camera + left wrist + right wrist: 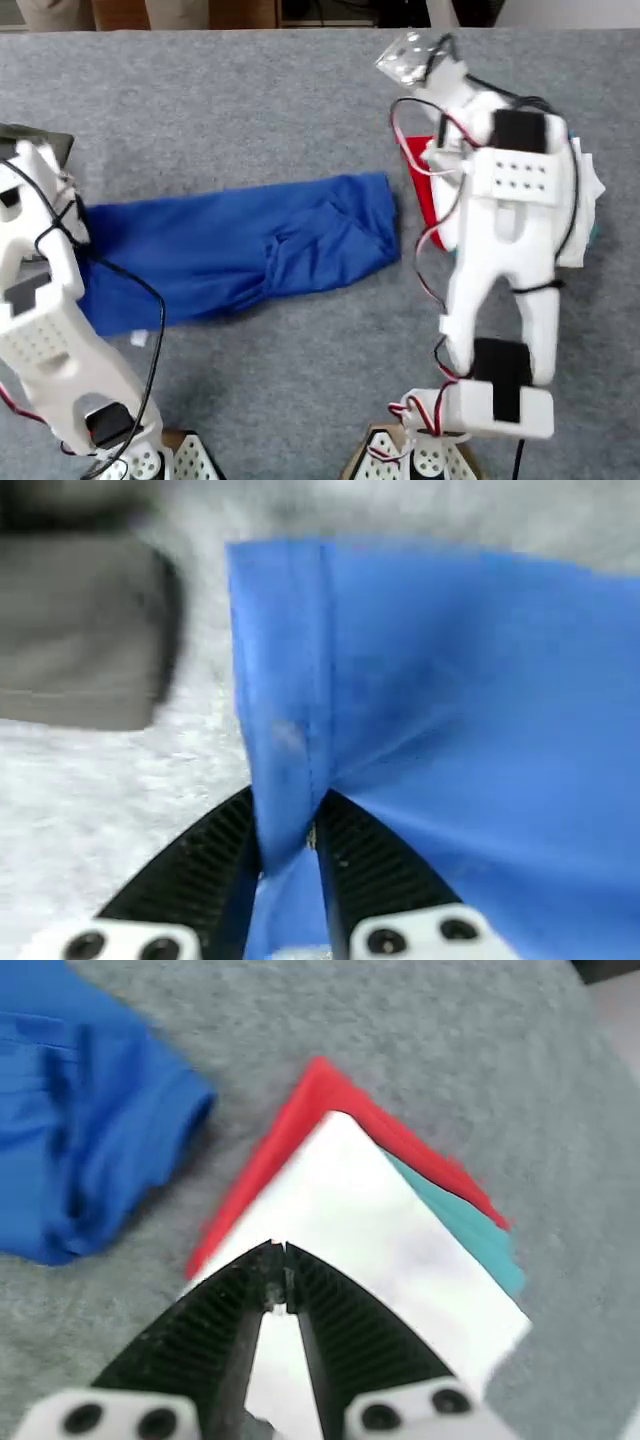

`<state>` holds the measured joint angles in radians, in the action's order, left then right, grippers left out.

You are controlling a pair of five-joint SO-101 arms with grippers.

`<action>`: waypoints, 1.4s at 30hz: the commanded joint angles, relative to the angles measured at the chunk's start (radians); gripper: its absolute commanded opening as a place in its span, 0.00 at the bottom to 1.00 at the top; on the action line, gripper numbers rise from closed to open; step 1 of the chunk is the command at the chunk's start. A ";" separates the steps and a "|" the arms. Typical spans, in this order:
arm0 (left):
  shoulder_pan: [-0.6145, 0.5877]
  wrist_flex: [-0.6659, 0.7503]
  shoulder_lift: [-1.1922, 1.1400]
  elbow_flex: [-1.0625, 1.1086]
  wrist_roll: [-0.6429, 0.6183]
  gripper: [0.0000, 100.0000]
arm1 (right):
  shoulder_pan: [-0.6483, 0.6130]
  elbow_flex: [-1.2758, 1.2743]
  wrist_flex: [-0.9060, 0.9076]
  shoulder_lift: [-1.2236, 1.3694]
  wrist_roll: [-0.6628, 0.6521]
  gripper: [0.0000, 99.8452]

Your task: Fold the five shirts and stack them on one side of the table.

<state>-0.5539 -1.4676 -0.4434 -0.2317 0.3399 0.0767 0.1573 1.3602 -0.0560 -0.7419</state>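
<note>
A blue shirt [240,250] lies partly folded across the middle of the grey table [250,90]. My left gripper [288,852] is shut on the blue shirt's [450,710] left edge, a fold of cloth pinched between its black fingers. At the table's right side, under the right arm, lies a stack of folded shirts: white [370,1220] on top, teal [470,1235] and red [300,1120] below. My right gripper [280,1270] hangs shut just above the white shirt with nothing in it. The red shirt [420,180] peeks out beside the arm in the high view.
A dark grey folded cloth [80,630] lies at the table's far left edge, close to the left gripper. Bare table stretches along the back and in front of the blue shirt. The arm bases stand at the front edge.
</note>
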 commanded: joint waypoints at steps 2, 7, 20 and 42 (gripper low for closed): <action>0.011 -0.046 0.246 -0.046 -0.011 0.02 | 0.076 0.048 -0.014 -0.124 -0.005 0.00; 0.005 -0.095 0.361 -0.054 -0.011 0.02 | 0.105 0.044 -0.012 -0.200 -0.008 0.00; 0.486 -0.284 0.429 -0.230 -0.239 0.02 | 0.232 0.053 -0.018 -0.295 -0.009 0.00; 1.036 -0.235 0.001 -0.546 -0.505 0.02 | 0.314 0.044 -0.018 -0.363 -0.064 0.00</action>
<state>0.4250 -1.6809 -0.4158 -0.6889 -0.1588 0.3775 0.1573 1.3602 -0.3951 -0.7956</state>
